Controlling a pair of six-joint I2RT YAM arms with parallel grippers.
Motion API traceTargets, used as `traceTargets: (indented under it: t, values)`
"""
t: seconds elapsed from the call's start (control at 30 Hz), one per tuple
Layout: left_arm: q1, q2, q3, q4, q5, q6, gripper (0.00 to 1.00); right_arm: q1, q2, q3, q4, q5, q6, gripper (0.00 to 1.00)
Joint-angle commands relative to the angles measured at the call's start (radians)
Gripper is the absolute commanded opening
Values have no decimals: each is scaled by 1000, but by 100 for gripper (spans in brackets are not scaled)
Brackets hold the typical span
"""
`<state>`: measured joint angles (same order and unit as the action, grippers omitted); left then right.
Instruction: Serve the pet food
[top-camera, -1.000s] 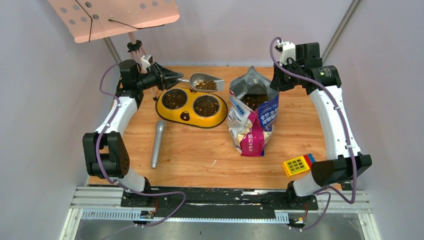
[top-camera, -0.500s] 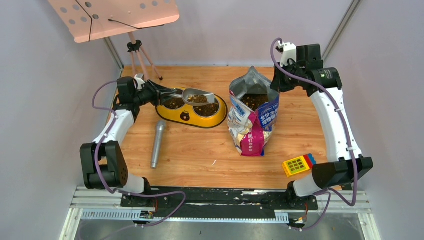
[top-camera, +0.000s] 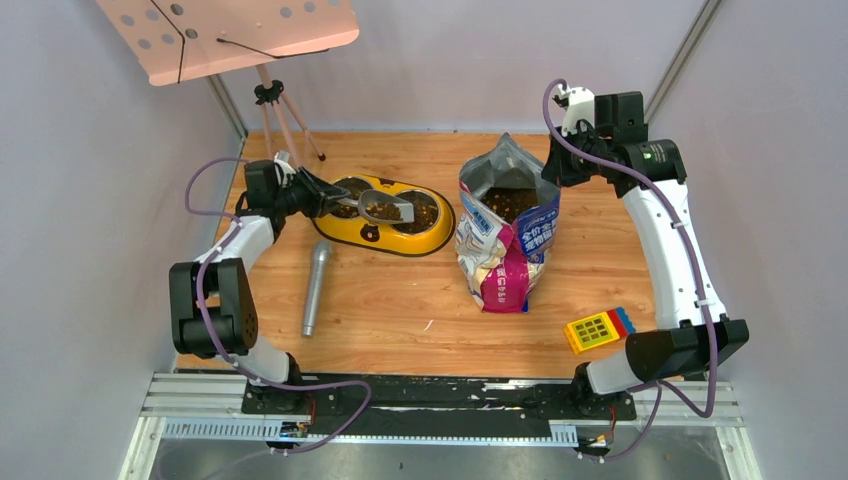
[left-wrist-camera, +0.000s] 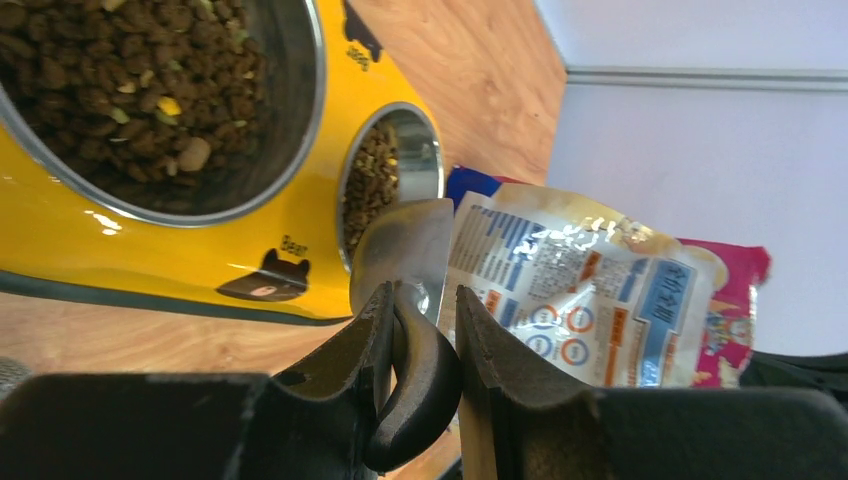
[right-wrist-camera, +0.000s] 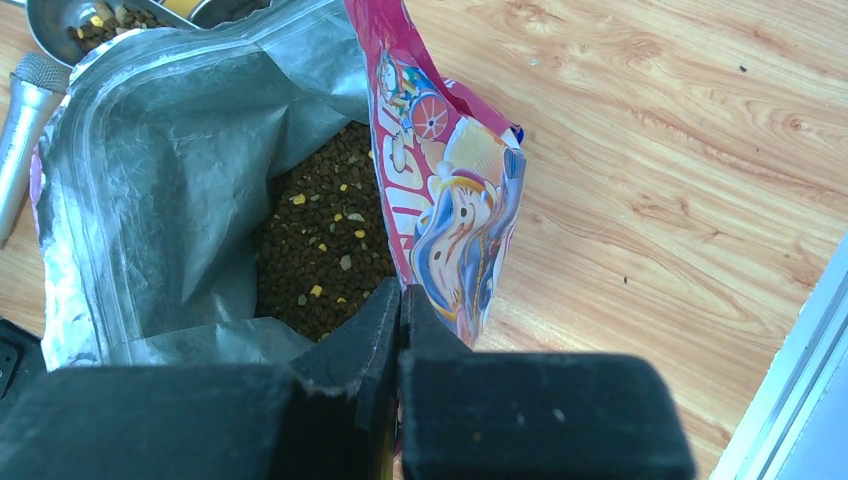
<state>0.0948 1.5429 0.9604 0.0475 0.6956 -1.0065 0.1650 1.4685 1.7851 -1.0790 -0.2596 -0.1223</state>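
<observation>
While the left gripper (left-wrist-camera: 425, 300) clamps the grey handle of the scoop (left-wrist-camera: 405, 245), the left arm (top-camera: 235, 245) runs from a raised near-left elbow to the far left, wrist low and pointing right. Scoop bowl sits over the yellow feeder (top-camera: 395, 243), about between its two bowls. Pet food (right-wrist-camera: 320, 250): in the scoop, both bowls and the open bag (top-camera: 500, 260). Right arm (top-camera: 665, 230) reaches far along the right side, wrist bent left; right gripper (right-wrist-camera: 400, 295) pinched closed on the bag's far-right rim.
</observation>
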Motion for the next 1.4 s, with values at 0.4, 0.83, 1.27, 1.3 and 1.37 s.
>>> traceTargets:
  t: [0.4, 0.83, 1.27, 1.3, 1.37]
  values:
    - [-65, 91, 184, -99, -175, 327, 0, 0, -46, 4, 74, -12, 3, 0]
    - [-182, 176, 299, -186, -259, 446, 0, 0, -63, -9, 74, 7, -6, 0]
    - [-231, 239, 384, -229, -282, 469, 0, 0, -60, -10, 76, 13, -14, 0]
    - [-233, 239, 399, -243, -310, 486, 0, 0, -60, -10, 77, 12, -15, 0]
    - [-233, 234, 423, -282, -354, 518, 0, 0, -58, -9, 76, 13, -17, 0]
